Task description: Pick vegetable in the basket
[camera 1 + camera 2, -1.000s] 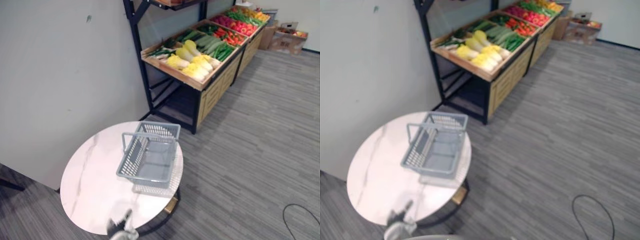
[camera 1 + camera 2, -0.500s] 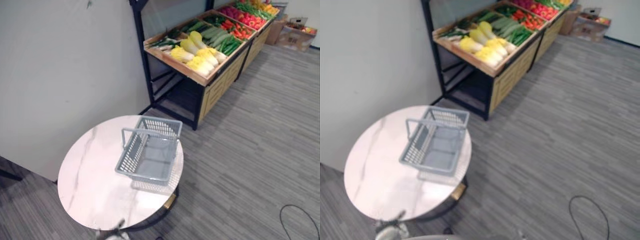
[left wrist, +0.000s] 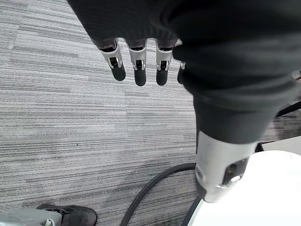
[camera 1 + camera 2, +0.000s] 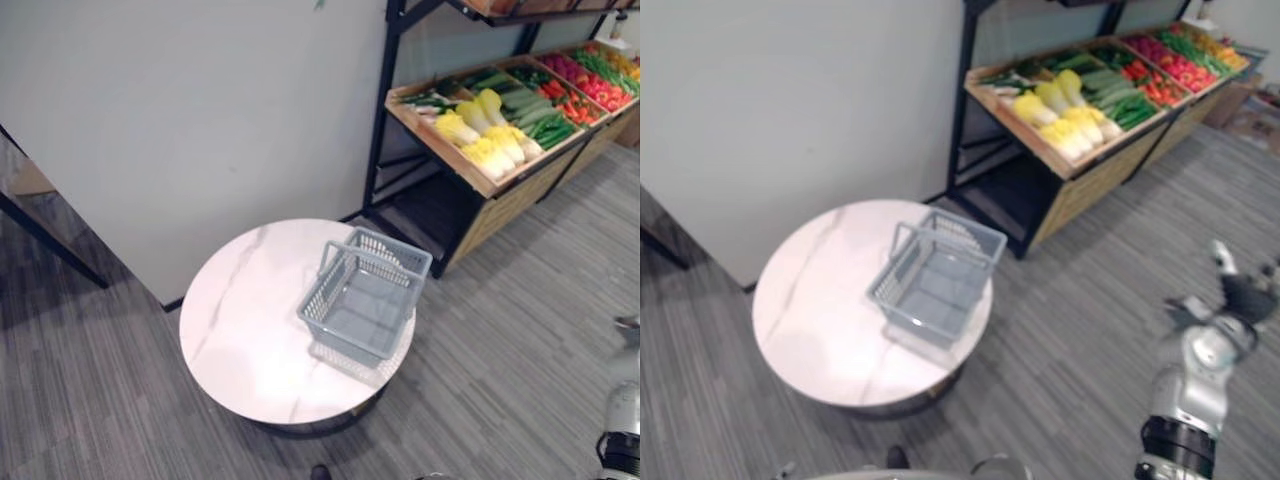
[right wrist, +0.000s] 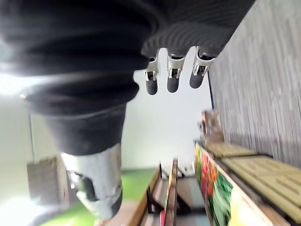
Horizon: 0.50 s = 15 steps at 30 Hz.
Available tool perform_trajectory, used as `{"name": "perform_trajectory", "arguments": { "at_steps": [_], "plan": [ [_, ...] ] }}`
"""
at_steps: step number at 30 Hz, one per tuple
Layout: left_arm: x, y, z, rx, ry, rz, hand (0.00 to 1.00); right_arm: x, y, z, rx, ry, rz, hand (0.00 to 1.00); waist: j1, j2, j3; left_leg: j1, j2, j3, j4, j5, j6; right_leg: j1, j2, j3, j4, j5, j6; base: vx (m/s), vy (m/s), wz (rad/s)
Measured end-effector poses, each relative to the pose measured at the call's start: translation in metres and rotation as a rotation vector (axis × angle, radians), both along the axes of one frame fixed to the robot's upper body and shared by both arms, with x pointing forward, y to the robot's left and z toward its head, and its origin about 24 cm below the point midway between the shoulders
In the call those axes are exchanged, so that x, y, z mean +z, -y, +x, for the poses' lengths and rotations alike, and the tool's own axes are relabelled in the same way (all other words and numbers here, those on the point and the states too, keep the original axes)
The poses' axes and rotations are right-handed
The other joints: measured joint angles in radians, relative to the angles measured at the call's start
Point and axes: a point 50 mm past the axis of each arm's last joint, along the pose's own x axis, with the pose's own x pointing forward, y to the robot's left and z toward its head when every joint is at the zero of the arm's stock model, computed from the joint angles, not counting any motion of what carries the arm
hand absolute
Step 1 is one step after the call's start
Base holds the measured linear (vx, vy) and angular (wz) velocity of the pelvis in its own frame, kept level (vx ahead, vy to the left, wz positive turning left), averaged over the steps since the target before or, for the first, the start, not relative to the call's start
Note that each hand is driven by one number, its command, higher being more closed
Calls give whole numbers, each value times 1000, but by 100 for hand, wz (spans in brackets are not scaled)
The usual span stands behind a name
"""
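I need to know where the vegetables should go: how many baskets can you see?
1. The grey basket stands empty on the round white table, at the edge nearest the vegetable stand. Another could be hidden behind the stand.

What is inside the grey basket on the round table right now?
Nothing: the basket shows only its bare grey floor. Its near wall partly screens the closest edge of that floor.

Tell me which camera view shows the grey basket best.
The left eye view: the basket sits whole near centre, empty, on the round table. The right eye view shows much the same. The left wrist view faces carpet, the right wrist view the produce stand.
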Motion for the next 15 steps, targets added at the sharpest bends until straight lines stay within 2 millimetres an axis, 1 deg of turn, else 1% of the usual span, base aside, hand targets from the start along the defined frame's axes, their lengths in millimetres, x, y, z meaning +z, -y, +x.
{"name": "perform_trajectory", "arguments": {
  "at_steps": [1, 2, 3, 4, 5, 6, 7, 8, 9, 10, 11, 12, 13, 14, 15],
  "plan": [
    [0, 1, 1, -14, -3, -11, 0, -3, -15, 9, 108, -33, -18, 0, -1, 10, 5, 13, 1, -22, 3, -4, 14, -37, -6, 25, 86, -27, -7, 76, 10, 45],
    [-1, 1, 1, -22, -5, -22, 0, -7, -29, 18, 219, -82, -47, 0, 1, 17, 4, 20, 6, -46, 3, -8, 28, -72, 11, 45, 127, -76, 2, 67, -19, 48],
    [-1, 1, 1, -26, -4, -28, 0, -9, -36, 21, 269, -110, -75, 0, 1, 18, 4, 25, 8, -61, 3, -10, 31, -86, 27, 56, 128, -94, 4, 80, -69, 63],
    [-3, 1, 1, -42, -11, -43, 0, -14, -49, 27, 357, -164, -120, 0, 1, 20, 6, 31, 13, -89, 3, -13, 32, -107, 64, 84, 97, -117, 16, 63, -88, 60],
    [-4, 1, 0, -56, -24, -49, 0, -16, -55, 29, 397, -195, -139, 0, 1, 19, 5, 34, 14, -105, 3, -14, 32, -115, 85, 100, 66, -125, 24, 92, -140, 84],
    [-7, 1, 0, -84, -51, -60, 0, -21, -65, 34, 468, -246, -174, 0, 0, 19, 5, 42, 18, -142, 3, -16, 30, -120, 137, 145, -31, -135, 41, 111, -169, 94],
    [-9, 1, -1, -115, -74, -69, 0, -23, -74, 37, 518, -298, -233, 0, 1, 18, 4, 48, 22, -181, 3, -20, 25, -120, 186, 196, -131, -132, 50, 152, -232, 129],
    [-10, 2, 2, -173, -94, -69, 0, -23, -77, 40, 557, -335, -285, 0, -2, 15, 4, 43, 25, -225, 25, -29, 19, -118, 220, 241, -227, -123, 64, 138, -222, 114],
    [-10, 2, 4, -204, -98, -68, 0, -22, -78, 41, 570, -352, -305, 0, -2, 11, 8, 39, 26, -243, 46, -39, 15, -118, 231, 262, -262, -117, 72, 161, -253, 109],
    [-10, 2, 7, -252, -105, -66, 0, -20, -80, 47, 600, -383, -346, 0, -1, 3, 9, 31, 23, -272, 92, -59, -7, -117, 244, 293, -332, -98, 93, 138, -205, 75],
    [-10, 3, 7, -264, -109, -70, 0, -20, -81, 50, 615, -388, -346, 0, 0, -7, 4, 25, 16, -282, 112, -71, -18, -113, 244, 303, -370, -73, 103, 179, -242, 82],
    [-10, 0, 8, -287, -118, -71, 0, -18, -85, 56, 650, -396, -352, 0, -1, -46, 0, 26, -12, -302, 131, -91, -38, -104, 222, 305, -413, 12, 95, 190, -233, 57],
    [-12, 3, 8, -303, -130, -92, 0, -19, -87, 61, 675, -413, -361, 0, 6, -41, -4, 28, -7, -311, 143, -105, -54, -79, 216, 295, -428, -20, 96, 232, -266, 42],
    [-12, 7, 10, -324, -132, -105, 0, -19, -91, 66, 695, -433, -375, 0, 8, -26, -8, 23, 9, -313, 148, -111, -65, -64, 230, 284, -466, -25, 92, 192, -210, 10],
    [-13, 10, 14, -337, -129, -116, 0, -20, -93, 70, 705, -459, -394, 0, 8, -19, -11, 11, 20, -314, 153, -116, -73, -57, 241, 273, -505, -29, 91, 152, -207, 3]
  ]
}}
